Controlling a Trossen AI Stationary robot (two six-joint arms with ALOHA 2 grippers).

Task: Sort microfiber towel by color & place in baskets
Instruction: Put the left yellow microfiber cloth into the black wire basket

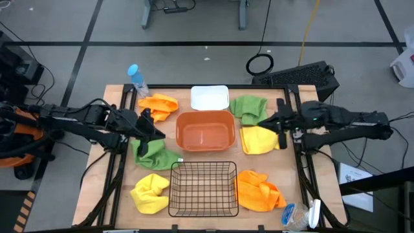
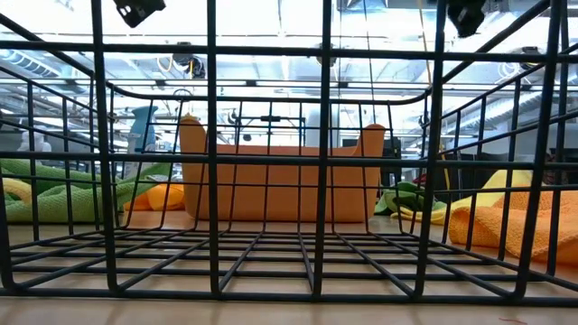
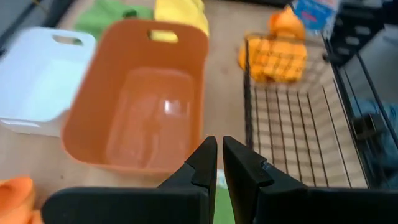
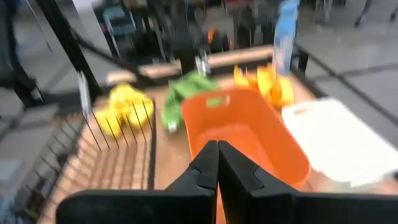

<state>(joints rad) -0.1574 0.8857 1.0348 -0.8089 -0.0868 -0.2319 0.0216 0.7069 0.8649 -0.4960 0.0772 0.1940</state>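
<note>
Six towels lie on the table. An orange one and a green one are at the back. A yellow one and a green one flank the orange tub. A yellow one and an orange one flank the black wire basket. The white bin stands behind the tub. My left gripper hovers shut above the left green towel. My right gripper hovers shut above the right yellow towel.
A clear bottle with a blue cap stands at the far left corner. Blue and clear items lie at the near right corner. The three containers fill the table's middle line, with bare wood at the left.
</note>
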